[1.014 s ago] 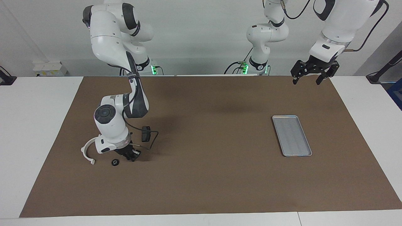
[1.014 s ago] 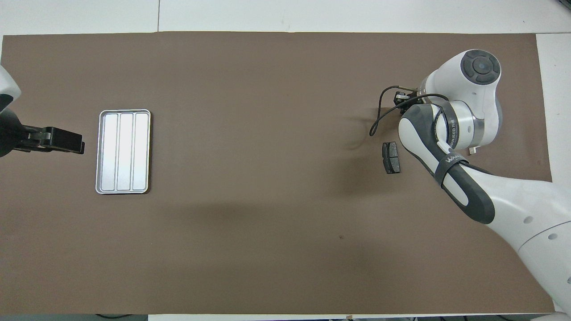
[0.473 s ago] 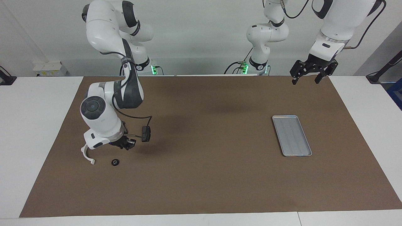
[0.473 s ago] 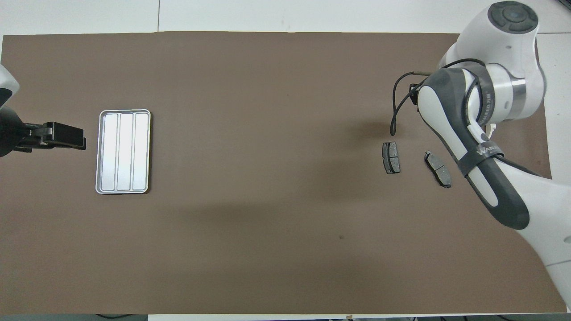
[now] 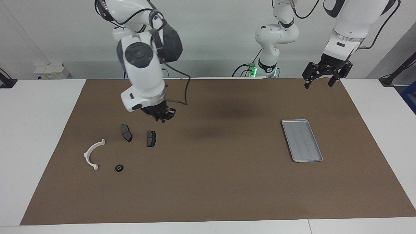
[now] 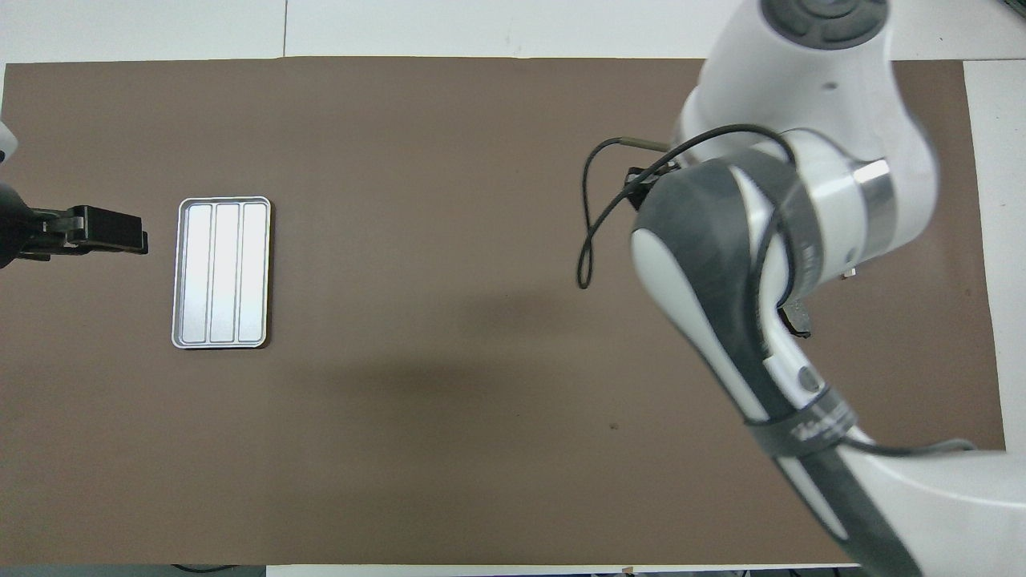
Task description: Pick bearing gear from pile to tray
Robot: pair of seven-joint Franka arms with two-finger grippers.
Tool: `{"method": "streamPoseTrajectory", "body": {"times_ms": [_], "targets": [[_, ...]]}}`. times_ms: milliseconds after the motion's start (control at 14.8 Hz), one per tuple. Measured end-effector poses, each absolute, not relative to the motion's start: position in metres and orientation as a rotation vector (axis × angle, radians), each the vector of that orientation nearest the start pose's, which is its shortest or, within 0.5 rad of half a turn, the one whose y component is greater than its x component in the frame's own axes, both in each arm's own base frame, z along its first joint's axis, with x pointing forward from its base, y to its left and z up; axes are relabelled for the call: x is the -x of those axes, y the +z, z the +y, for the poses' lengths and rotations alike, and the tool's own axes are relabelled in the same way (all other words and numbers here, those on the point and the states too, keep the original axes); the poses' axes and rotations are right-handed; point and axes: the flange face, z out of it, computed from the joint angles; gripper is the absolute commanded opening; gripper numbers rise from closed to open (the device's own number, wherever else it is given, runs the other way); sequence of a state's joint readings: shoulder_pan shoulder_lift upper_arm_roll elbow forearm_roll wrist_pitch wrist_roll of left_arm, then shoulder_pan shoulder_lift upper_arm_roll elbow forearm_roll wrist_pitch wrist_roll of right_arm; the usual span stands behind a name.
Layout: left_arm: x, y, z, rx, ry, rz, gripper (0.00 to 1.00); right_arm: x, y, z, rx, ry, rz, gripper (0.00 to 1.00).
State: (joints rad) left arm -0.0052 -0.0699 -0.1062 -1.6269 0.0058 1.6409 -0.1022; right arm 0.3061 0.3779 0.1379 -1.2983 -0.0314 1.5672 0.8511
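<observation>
Right gripper raised over the brown mat; left gripper waiting.

Right gripper: fingers clenched; whether they hold a part cannot be told. Left gripper: fingers released, empty. On the surface: two dark plates, white bracket, black ring. Tray sits well apart, toward the left arm's end.

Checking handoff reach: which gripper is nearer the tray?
Left. The left gripper hangs high by the tray; the right gripper is up over the pile's end.
</observation>
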Motion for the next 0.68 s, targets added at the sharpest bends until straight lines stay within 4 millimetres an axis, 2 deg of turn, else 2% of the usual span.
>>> {"method": "streamPoseTrajectory", "body": {"times_ms": [135, 270, 338, 473, 676], "targets": [[-0.537, 0.643, -0.061, 3.135, -0.139, 0.012, 1.0, -0.577, 0.523, 0.329, 3.043, 0.125, 0.849, 0.0], [-0.538, 0.644, -0.06, 3.135, -0.159, -0.001, 1.0, -0.557, 0.511, 0.375, 2.983, 0.097, 0.97, 0.0], [-0.539, 0.642, -0.059, 3.136, -0.171, -0.005, 1.0, -0.55, 0.498, 0.391, 2.962, 0.088, 1.009, 0.0], [-0.541, 0.631, -0.058, 3.135, -0.199, -0.007, 1.0, -0.539, 0.469, 0.413, 2.931, 0.075, 1.058, 0.0], [-0.535, 0.612, -0.058, 3.132, -0.214, -0.007, 1.0, -0.532, 0.428, 0.424, 2.911, 0.067, 1.079, 0.0]]}}
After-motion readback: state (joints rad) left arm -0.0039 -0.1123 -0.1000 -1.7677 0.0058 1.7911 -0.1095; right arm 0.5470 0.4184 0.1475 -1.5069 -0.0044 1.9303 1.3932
